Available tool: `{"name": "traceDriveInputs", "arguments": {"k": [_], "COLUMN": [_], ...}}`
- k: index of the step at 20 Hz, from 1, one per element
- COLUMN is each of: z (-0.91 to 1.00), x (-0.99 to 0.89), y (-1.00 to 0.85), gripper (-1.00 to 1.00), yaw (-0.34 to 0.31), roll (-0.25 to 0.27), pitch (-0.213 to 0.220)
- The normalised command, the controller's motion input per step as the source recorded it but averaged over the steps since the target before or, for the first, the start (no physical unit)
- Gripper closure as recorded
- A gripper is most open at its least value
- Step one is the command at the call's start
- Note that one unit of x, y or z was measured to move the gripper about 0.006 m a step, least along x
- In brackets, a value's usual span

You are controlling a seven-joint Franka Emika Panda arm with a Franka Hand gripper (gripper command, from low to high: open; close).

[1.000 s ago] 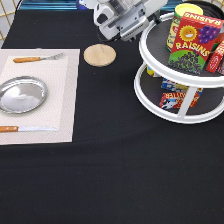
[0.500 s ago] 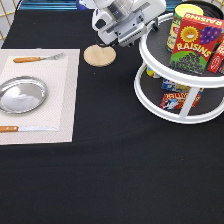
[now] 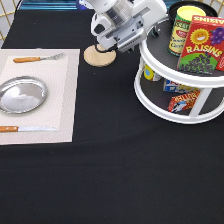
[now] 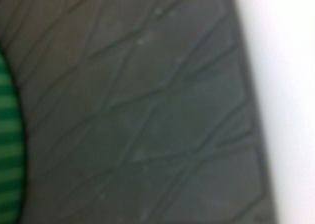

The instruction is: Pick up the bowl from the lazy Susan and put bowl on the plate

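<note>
The lazy Susan (image 3: 159, 102) stands at the exterior view's right, white with dark grey trays. Behind the yellow-lidded can on its top tier, a black curved rim (image 3: 173, 7) shows, which looks like the bowl; most of it is hidden. My gripper (image 3: 144, 31) is at the left edge of the top tier, just above the tray. The wrist view shows the grey tray surface (image 4: 154, 115), its white rim (image 4: 289, 100) and a green striped thing at the side. The silver plate (image 3: 22, 95) lies bare on a pale placemat at the exterior view's left.
A raisin box (image 3: 205, 47) and a can (image 3: 184, 27) stand on the top tier, with packets on the lower tier (image 3: 182, 100). A tan wooden disc (image 3: 99, 56) lies under the hand. A fork (image 3: 37, 59) and a knife (image 3: 22, 129) flank the plate.
The hand has dropped a little toward the top tier's left edge and now covers part of the wooden disc. The can and raisin box have shifted, as if the turntable turned slightly.
</note>
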Motion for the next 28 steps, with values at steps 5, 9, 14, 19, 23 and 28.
{"name": "traceDriveInputs", "arguments": {"k": [5, 9, 14, 19, 23, 28], "z": [0.00, 0.00, 0.04, 0.09, 0.05, 0.31], "x": [0.72, 0.70, 0.72, 0.74, 0.66, 0.16], "y": [-0.08, -0.03, 0.05, 0.21, 0.17, -0.20], "gripper": [-1.00, -1.00, -1.00, -1.00, -1.00, -1.00], "yaw": [0.007, 0.021, 0.033, 0.074, 0.103, 0.066], "roll": [-0.016, -0.001, -0.001, -0.027, -0.012, 0.000], "pitch": [0.033, 0.035, 0.063, 0.071, 0.042, -0.001]}}
